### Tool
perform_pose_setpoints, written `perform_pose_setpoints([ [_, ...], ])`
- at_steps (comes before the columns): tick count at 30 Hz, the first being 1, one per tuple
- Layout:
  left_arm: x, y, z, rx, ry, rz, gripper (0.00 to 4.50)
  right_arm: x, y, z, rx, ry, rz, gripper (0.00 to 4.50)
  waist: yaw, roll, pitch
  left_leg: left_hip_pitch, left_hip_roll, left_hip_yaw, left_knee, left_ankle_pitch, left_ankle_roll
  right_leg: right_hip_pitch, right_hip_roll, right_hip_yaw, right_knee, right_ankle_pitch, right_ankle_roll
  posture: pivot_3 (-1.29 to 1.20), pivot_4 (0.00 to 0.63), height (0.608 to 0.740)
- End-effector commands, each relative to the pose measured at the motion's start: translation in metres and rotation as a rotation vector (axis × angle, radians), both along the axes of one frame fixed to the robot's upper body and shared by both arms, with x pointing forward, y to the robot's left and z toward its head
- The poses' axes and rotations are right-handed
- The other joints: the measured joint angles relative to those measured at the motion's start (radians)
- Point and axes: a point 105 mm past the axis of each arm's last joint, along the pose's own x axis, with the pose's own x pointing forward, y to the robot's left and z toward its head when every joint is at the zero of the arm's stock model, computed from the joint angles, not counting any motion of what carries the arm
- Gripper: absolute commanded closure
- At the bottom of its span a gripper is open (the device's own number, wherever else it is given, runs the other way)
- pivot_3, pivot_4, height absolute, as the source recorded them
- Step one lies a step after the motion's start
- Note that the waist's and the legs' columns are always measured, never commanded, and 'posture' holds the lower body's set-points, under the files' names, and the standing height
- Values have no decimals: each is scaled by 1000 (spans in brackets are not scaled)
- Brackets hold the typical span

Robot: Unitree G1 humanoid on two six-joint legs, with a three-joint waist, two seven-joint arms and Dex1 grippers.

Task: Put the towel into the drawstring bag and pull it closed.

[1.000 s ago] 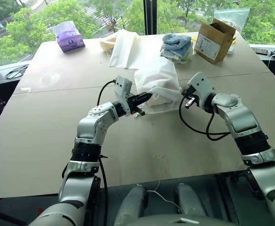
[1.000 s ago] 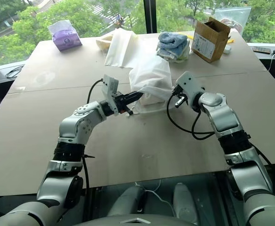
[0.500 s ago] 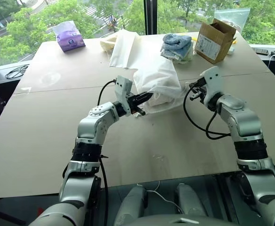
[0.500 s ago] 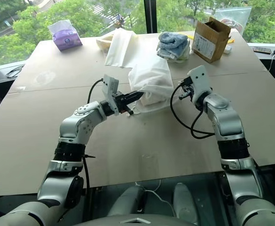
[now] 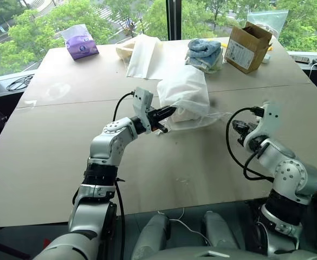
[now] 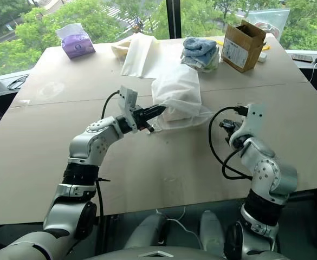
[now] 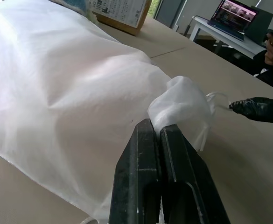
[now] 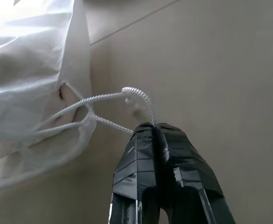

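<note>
On the table (image 5: 50,151), the left tool (image 7: 157,132) pinches the drawstring bag (image 5: 184,97); the right tool (image 8: 153,127) clamps its cord (image 8: 103,98), seemingly taut.

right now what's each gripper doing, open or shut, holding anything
Left gripper: shut on the drawstring bag, pinching a fold of its fabric.
Right gripper: shut on the bag's drawstring cord.

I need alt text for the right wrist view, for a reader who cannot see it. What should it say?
The right gripper, its two black fingers shut, pinches a loop of white drawstring cord that runs back to the gathered mouth of the white drawstring bag. The bag lies on a tan table.
</note>
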Motion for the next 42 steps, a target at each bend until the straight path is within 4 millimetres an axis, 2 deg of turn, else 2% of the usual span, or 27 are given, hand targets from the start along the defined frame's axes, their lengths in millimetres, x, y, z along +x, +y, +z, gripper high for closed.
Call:
perform_pose_setpoints([
  [1,1,-4,11,3,-46,-16,4500,-17,18,13,-19,-49,148,3713,1,0,0,0,0,0,0,0,0,0,0,0,0,0,0,0,150,740],
  [2,1,-4,11,3,-46,-18,4500,-18,17,16,-38,-71,166,3141,1,0,0,0,0,0,0,0,0,0,0,0,0,0,0,0,150,740],
  [3,1,-5,12,3,-46,-20,4500,-18,16,21,-64,-106,182,2829,2,0,0,0,0,0,0,0,0,0,0,0,0,0,0,0,150,740],
  [5,1,-6,12,4,-48,-22,4500,-19,8,25,-183,-175,226,1864,5,0,0,0,-1,0,0,0,0,0,0,0,0,0,0,0,150,740],
  [8,0,-5,13,6,-50,-23,4500,-20,-13,22,-321,-237,265,426,10,0,0,0,-1,0,0,0,0,0,0,-1,-1,0,0,0,150,740],
  [10,0,-3,14,8,-51,-22,4500,-18,-28,18,-429,-268,279,426,13,0,0,0,-1,0,0,0,0,1,0,-2,-1,0,0,0,150,740],
  [14,0,-3,13,9,-49,-19,4500,-7,-45,-12,-690,-277,361,426,13,-1,1,1,-1,1,0,0,0,1,1,-1,-1,0,0,0,150,740],
  [21,1,0,17,15,-61,-9,4500,53,-32,-16,-741,-468,369,426,4,-3,2,2,0,3,1,0,0,3,1,1,0,0,0,0,150,740],
  [27,1,1,18,20,-68,-10,4500,80,-24,-9,-754,-558,390,426,8,-3,2,1,0,-2,0,0,0,3,1,-3,-3,0,0,0,150,740],
  [30,2,1,20,21,-73,-6,4500,84,-17,-6,-746,-598,426,426,3,-3,2,0,0,-1,0,0,0,4,0,-3,-6,0,0,0,150,740],
  [33,2,3,20,21,-76,-1,4500,83,-12,-3,-726,-639,454,1896,1,-3,2,1,0,-2,0,0,0,4,1,-4,-6,0,0,0,150,740],
  [34,2,3,20,21,-75,-1,4500,81,-10,-3,-721,-650,463,2201,0,-3,2,1,0,-3,0,0,0,4,1,-4,-6,0,0,0,150,740],
  [38,1,1,18,21,-70,-6,4500,76,-6,-2,-711,-677,479,4172,-4,-3,2,1,0,-2,0,0,0,4,0,-4,-6,0,0,0,150,740],
  [39,1,1,17,21,-70,-7,4500,75,-6,-1,-708,-684,474,4422,-4,-3,2,1,0,-2,0,0,0,4,0,-4,-6,0,0,0,150,740],
  [42,1,0,17,21,-68,-9,4500,73,-8,7,-678,-709,425,4422,-4,-3,2,1,0,-3,0,0,0,4,1,-4,-6,0,0,0,150,740],
])
